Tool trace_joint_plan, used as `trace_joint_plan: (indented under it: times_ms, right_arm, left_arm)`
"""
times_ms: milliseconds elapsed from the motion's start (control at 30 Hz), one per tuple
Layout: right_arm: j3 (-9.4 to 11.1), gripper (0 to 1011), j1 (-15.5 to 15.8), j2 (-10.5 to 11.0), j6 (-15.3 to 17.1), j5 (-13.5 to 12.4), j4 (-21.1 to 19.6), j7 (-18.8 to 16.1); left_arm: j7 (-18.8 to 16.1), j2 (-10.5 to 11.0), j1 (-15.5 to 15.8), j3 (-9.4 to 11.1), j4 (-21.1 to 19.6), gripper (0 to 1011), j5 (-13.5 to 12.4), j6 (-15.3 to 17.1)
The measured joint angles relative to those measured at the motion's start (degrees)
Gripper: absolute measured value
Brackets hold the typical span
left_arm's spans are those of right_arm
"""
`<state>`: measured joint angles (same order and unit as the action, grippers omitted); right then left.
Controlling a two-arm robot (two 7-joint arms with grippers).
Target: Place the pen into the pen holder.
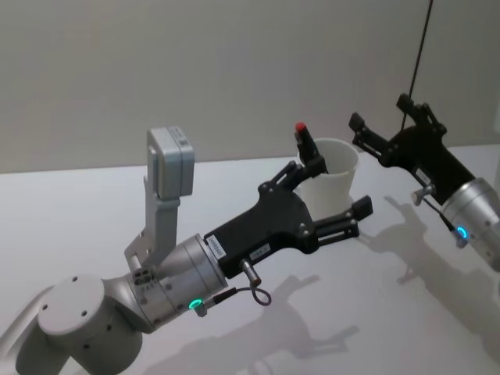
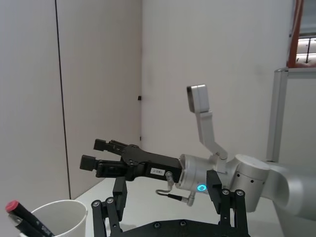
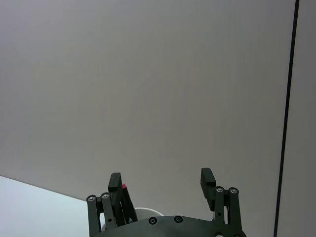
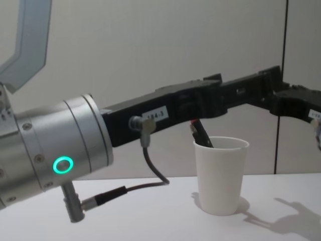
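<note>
The pen holder (image 1: 334, 186) is a white paper cup (image 4: 220, 175) standing on the white table. The pen (image 1: 303, 139), dark with a red cap, leans inside it with its top above the rim (image 4: 200, 133) (image 2: 19, 217). My left gripper (image 1: 336, 191) is open just above the cup, one finger by the pen, the other at the cup's near right side; nothing is held. My right gripper (image 1: 384, 117) hovers open to the right of the cup and higher, and it appears across from the cup (image 2: 57, 217) in the left wrist view as the right gripper (image 2: 94, 154).
A plain wall (image 1: 234, 70) rises close behind the white table (image 1: 94, 203). A dark vertical seam runs at the right. Bare table surface lies to the left and in front of the cup.
</note>
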<state>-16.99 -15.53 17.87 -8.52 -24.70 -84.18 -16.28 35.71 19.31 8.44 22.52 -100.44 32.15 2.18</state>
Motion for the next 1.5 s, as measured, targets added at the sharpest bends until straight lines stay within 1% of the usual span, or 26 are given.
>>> trace_joint_plan:
  times_ms: [100,233,267,300,333,500,700,800,833,900,933,967,1100,1233,1333,1367,1433,1500]
  right_arm:
    - [0.20,1001,0.73,0.06,0.50,0.40,-0.78,0.57]
    - [0.58,1001,2.20,0.19,1.45,1.13,-2.33,1.66]
    - [0.76,1001,2.95,0.27,1.93,1.51,-3.09,2.25]
    - [0.76,1001,2.95,0.27,1.93,1.51,-3.09,2.25]
    - [0.94,1001,3.75,0.34,2.42,1.91,-3.91,2.88]
    - [1.65,1001,6.58,0.60,4.22,3.33,-6.88,5.01]
    - [2.48,1001,9.79,0.90,6.31,4.95,-10.23,7.46]
    - [2.88,1001,11.39,1.05,7.32,5.73,-11.87,8.65]
    - [2.99,1001,11.87,1.09,7.62,5.97,-12.36,9.05]
    - [3.27,1001,13.02,1.20,8.39,6.56,-13.58,9.92]
    - [3.37,1001,13.40,1.23,8.61,6.75,-13.98,10.18]
    - [3.55,1001,14.12,1.29,9.04,7.09,-14.71,10.71]
    - [3.83,1001,15.25,1.40,9.80,7.66,-15.92,11.63]
    - [4.05,1001,16.17,1.48,10.39,8.11,-16.84,12.30]
    - [4.09,1001,16.33,1.49,10.50,8.21,-16.99,12.43]
    - [4.10,1001,16.34,1.49,10.50,8.22,-17.00,12.44]
    - [4.09,1001,16.35,1.49,10.51,8.23,-17.02,12.45]
    - [4.09,1001,16.36,1.48,10.51,8.23,-17.02,12.46]
  left_arm:
    - [-0.77,0.05,0.11,0.07,0.13,1001,-0.39,-0.02]
    - [-3.26,0.24,0.49,0.33,0.67,1001,-1.92,-0.10]
    - [-4.35,0.31,0.64,0.44,0.90,1001,-2.57,-0.14]
    - [-4.93,0.36,0.73,0.51,1.02,1001,-2.90,-0.15]
    - [-4.93,0.36,0.73,0.51,1.02,1001,-2.90,-0.15]
    - [-9.45,0.70,1.39,0.95,1.98,1001,-5.57,-0.34]
    - [-13.45,0.99,2.01,1.35,2.80,1001,-7.91,-0.52]
    - [-16.40,1.20,2.44,1.64,3.43,1001,-9.69,-0.64]
    - [-16.40,1.20,2.44,1.64,3.43,1001,-9.69,-0.64]
    - [-18.63,1.37,2.78,1.87,3.90,1001,-10.99,-0.73]
    - [-18.63,1.37,2.78,1.87,3.90,1001,-10.99,-0.73]
    - [-19.77,1.45,2.94,1.98,4.15,1001,-11.63,-0.77]
    - [-23.14,1.70,3.45,2.33,4.85,1001,-13.66,-0.92]
    - [-25.43,1.87,3.79,2.57,5.34,1001,-15.00,-1.02]
    - [-28.33,2.10,4.22,2.85,5.94,1001,-16.70,-1.14]
    - [-28.33,2.10,4.22,2.85,5.94,1001,-16.70,-1.14]
    - [-30.60,2.27,4.55,3.08,6.41,1001,-18.04,-1.23]
    - [-31.65,2.35,4.69,3.20,6.62,1001,-18.64,-1.27]
